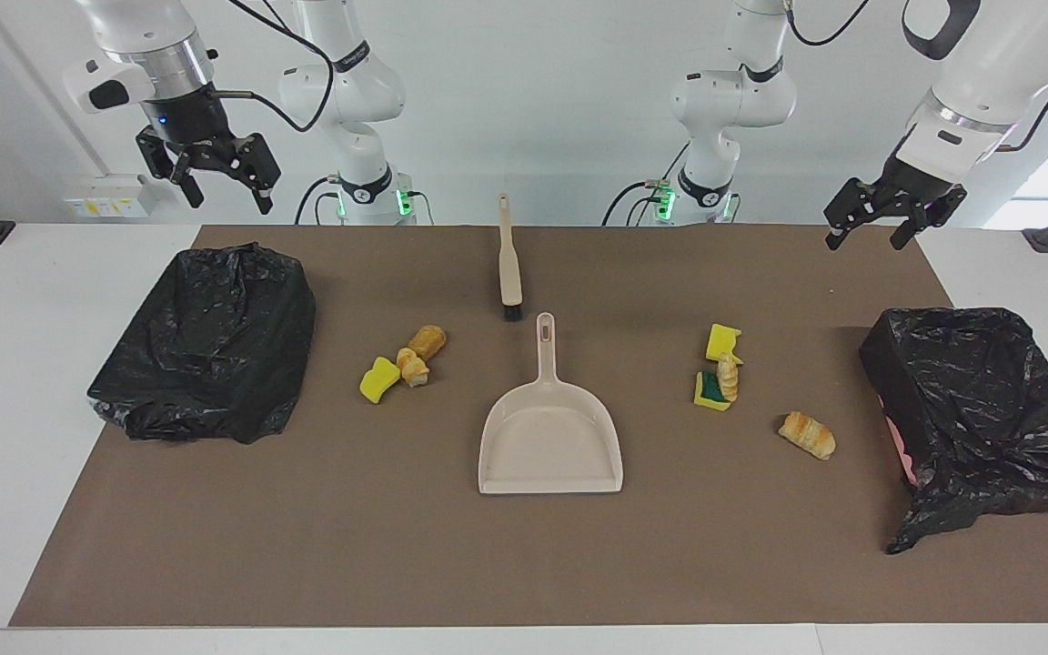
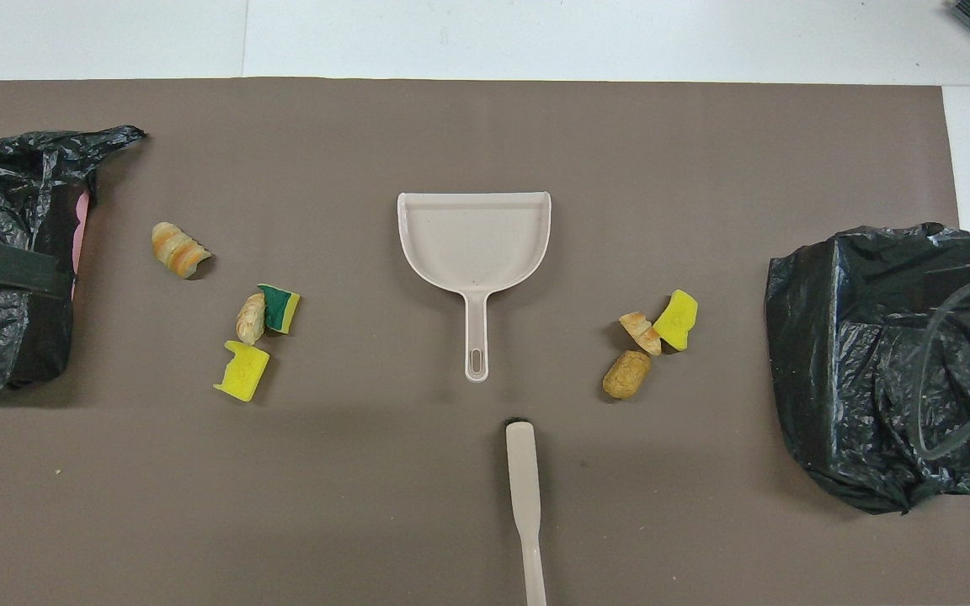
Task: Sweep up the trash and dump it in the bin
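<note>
Both arms are waiting raised at the robots' edge of the bench point(image 1: 24, 382), which is carrying a brown mat point(image 1: 524, 564). The left pincer point(image 1: 871, 226) is hanging with its fingers spread wide and holding nothing, over the mat's edge near the black-bagged bin point(image 1: 979, 409) at the left arm's end. The right pincer point(image 1: 219, 177) is likewise standing wide and empty, above the other black-bagged bin point(image 1: 206, 341) at the right arm's end. The trash is lying in two groups on the mat: a yellow sponge chunk point(image 1: 380, 378) touching two bread pieces point(image 1: 419, 355) between the right arm's bin and the beige dustpan point(image 1: 549, 437), and, toward the left arm's end, a yellow sponge piece point(image 1: 722, 341), a green-sided sponge chunk point(image 1: 710, 389) with a pastry piece point(image 1: 728, 376) leaning on it, and a lone pastry roll point(image 1: 807, 434) nearer that bin. The dustpan is sitting mid-mat, handle pointing to the robots; the beige brush point(image 1: 509, 264) is lying just beside that handle, nearer the robots.
</note>
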Motion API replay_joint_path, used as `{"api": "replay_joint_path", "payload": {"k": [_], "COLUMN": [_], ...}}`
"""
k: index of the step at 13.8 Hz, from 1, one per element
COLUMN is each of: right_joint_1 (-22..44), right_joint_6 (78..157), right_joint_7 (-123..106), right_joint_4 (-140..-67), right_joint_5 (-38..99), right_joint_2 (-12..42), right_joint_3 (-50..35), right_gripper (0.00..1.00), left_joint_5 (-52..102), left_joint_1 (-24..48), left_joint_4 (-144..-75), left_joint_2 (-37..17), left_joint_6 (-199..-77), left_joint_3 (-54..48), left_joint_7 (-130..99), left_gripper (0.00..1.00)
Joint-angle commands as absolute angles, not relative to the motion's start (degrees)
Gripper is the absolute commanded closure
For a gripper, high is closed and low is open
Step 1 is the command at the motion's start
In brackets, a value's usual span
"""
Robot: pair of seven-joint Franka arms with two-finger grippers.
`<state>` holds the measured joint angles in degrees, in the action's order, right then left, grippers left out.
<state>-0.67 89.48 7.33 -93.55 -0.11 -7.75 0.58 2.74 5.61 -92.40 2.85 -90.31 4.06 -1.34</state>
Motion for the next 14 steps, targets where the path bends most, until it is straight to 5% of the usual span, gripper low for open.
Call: {"api": "replay_joint_path", "payload": {"k": [1,14], "right_joint_1": [-1.49,-1.49], "right_joint_6": [89.82,89.82], "right_joint_7": [5.71,5.89], "right_joint_4": [-94.13,-94.22], "right_joint_5": [0.88,0.88], "right_joint_2": [-8.09,-8.26], "right_joint_3": [0.35,0.35], "right_gripper": [0.0,0.0], "left_joint_5": [1.76,1.58], "left_joint_1": [5.71,6.5], "left_joint_4": [-92.81,-92.2], "left_joint_2": [3.78,3.52], "left_joint_6": [-89.04,-89.21], "left_joint_3": [4.22,3.78], "left_joint_7": [-0.88,-0.88], "left_gripper": [0.0,0.0]}}
